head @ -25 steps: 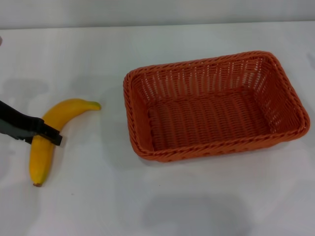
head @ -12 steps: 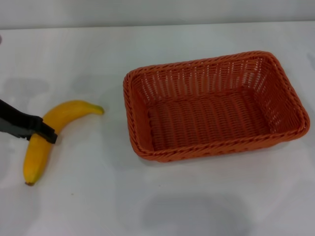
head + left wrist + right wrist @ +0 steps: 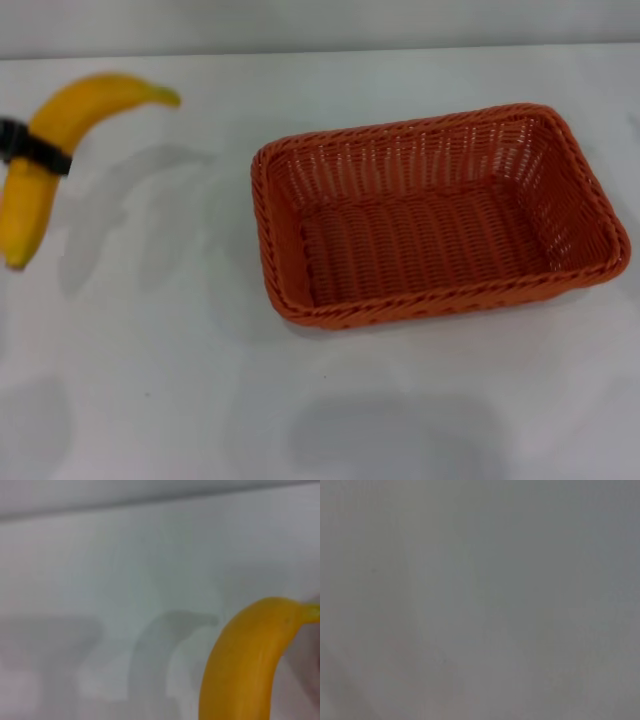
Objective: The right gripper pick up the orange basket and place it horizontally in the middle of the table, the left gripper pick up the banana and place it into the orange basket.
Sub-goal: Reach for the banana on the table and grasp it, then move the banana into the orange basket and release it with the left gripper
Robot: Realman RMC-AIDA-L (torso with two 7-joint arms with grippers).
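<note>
Only robot part visible: left gripper [image 3: 30,148], upper left of the head frame, cut off by the left edge. Shows as a narrow black band, matte, slim finger shape, slightly tapered toward its right end. Plain black, surface detail too blurred to tell. Rest of the arm is outside the frame. Left wrist view shows none of the robot's body. Right wrist view is uniform grey, none of the robot's body shows there either.
</note>
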